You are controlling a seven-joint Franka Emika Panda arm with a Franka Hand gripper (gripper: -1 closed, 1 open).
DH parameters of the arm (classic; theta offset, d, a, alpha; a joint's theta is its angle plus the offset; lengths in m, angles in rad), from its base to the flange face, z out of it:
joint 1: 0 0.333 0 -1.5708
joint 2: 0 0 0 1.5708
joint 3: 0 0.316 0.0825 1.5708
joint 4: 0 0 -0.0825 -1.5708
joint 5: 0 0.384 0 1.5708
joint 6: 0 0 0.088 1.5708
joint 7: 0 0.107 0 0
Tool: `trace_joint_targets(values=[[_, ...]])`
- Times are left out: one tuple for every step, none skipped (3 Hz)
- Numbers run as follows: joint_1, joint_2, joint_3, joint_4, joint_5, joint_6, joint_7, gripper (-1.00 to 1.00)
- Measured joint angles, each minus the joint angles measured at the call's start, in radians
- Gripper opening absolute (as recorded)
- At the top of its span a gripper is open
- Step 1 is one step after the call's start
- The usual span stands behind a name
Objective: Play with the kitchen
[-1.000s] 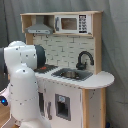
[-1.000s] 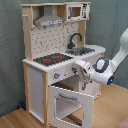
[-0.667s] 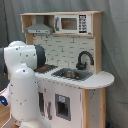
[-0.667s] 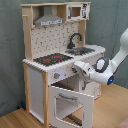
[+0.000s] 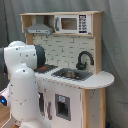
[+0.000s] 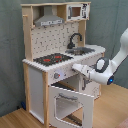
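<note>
The kitchen [image 5: 92, 80] [image 6: 37, 80] is a light-wood and white toy with a tile-patterned back, a grey hood [image 6: 50, 21], a black faucet [image 5: 84, 59] [image 6: 75, 39], a sink [image 5: 72, 74] and a red-ringed stove [image 6: 51, 59]. Its oven door [image 6: 72, 102] hangs open, tilted out at the front. In the second exterior view my gripper [image 6: 76, 67] reaches in from the right. It sits at the counter's front edge, just above the open door and beside the knob panel [image 6: 56, 76]. My own white arm [image 5: 22, 85] hides it in the first exterior view.
A microwave [image 5: 72, 23] [image 6: 75, 11] sits on the top shelf. A grey curtain [image 6: 107, 22] hangs behind the kitchen. A wood floor [image 6: 112, 112] lies in front. My arm's bulky links fill the first exterior view's lower left.
</note>
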Motion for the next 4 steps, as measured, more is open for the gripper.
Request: trace_joint_targets(values=[[0.000,-0.001,0.001,0.000,0.004,-0.002,-0.100,-1.00],[0.000,-0.003,0.003,0.000,0.010,-0.007,-0.244,-1.00],[0.000,-0.006,0.005,0.000,0.015,-0.013,-0.373,-1.00],[0.000,-0.009,0.006,0.000,0.018,-0.020,-0.482,-1.00]])
